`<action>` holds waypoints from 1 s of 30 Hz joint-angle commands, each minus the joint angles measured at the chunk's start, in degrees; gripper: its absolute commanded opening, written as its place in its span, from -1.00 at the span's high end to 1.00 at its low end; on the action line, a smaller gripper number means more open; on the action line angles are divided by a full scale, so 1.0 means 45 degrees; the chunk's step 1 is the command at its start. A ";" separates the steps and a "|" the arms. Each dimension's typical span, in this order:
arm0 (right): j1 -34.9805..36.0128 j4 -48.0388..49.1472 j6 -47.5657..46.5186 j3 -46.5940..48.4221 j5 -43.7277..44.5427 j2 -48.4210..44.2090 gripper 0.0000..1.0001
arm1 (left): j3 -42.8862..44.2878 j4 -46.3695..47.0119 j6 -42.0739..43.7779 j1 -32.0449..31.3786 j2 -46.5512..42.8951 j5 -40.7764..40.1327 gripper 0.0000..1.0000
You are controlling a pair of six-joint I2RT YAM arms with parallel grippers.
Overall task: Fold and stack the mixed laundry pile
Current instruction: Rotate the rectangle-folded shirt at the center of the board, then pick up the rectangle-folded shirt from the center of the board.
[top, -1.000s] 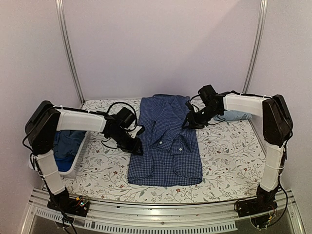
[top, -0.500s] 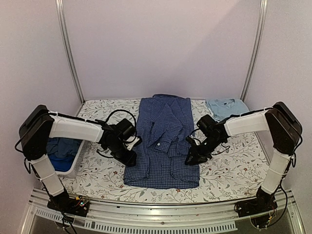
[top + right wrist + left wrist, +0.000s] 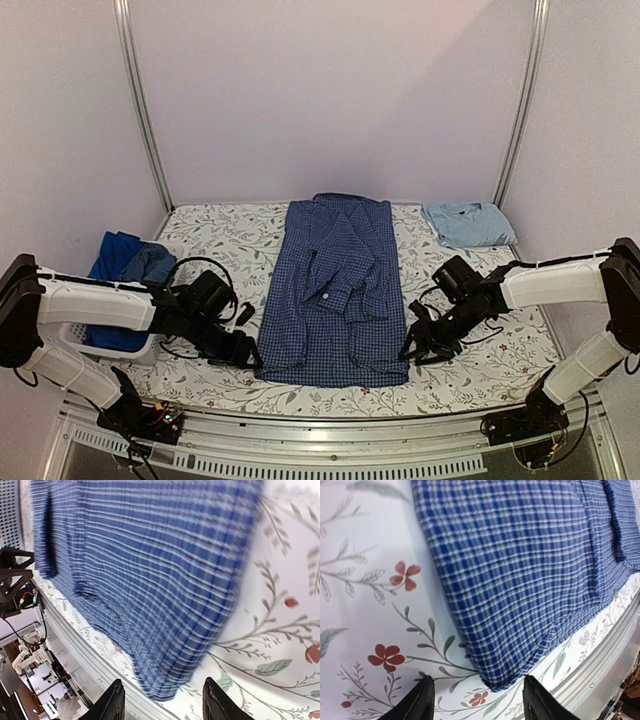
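The dark blue small-check shirt (image 3: 335,290) lies flat and lengthways in the middle of the flowered table, collar at the far end. My left gripper (image 3: 246,356) sits low at its near left corner, and in the left wrist view the gripper (image 3: 480,701) is open with that corner (image 3: 506,679) just ahead of its fingertips. My right gripper (image 3: 409,350) sits at the near right corner, and in the right wrist view the gripper (image 3: 163,702) is open, the checked corner (image 3: 161,687) lying between the fingers, not pinched. A folded light-blue shirt (image 3: 467,223) rests at the back right.
A white basket (image 3: 140,352) stands at the left behind my left arm, with brighter blue garments (image 3: 127,262) heaped in it. The table's metal front rail (image 3: 330,425) runs just beyond the shirt's hem. Walls close in the back and both sides.
Both arms have swept along the shirt's sides toward the near edge and now sit at its bottom corners. Both sets of jaws have widened. The left arm has uncovered the basket's garments.
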 commanded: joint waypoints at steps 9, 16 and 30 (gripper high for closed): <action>0.0051 0.3497 0.2212 -0.1343 -0.0186 0.1645 -0.03 | -0.1714 0.3804 -0.2474 0.0077 0.1075 0.1637 -0.10; 0.0164 0.3833 0.2206 -0.1546 -0.0728 0.2246 0.59 | -0.1109 0.3494 -0.1901 -0.0206 0.1992 0.2289 0.83; 0.1404 0.2708 0.2638 -0.0497 -0.0363 -0.1161 1.00 | 0.0039 0.0770 -0.1560 -0.0712 -0.1503 0.2201 1.00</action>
